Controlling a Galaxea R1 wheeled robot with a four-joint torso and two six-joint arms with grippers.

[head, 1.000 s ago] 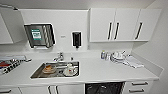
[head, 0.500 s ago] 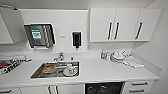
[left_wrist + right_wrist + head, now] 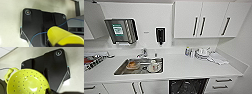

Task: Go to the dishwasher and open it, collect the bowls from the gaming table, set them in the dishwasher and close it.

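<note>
The dishwasher stands open below the tabletop. A yellow-green perforated bowl takes up the lower left of the right wrist view. Neither end effector's finger state can be determined.

Black robot base with round silver-ringed corner fittings; thin blue cable crosses it.

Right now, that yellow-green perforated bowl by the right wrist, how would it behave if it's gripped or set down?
The yellow-green bowl looks like thin moulded plastic, so probably light and fairly stiff. Its glossy inside suggests it could slip in a grip. Its round body might rock when set down, and the loop handle could snag on a rack.
</note>
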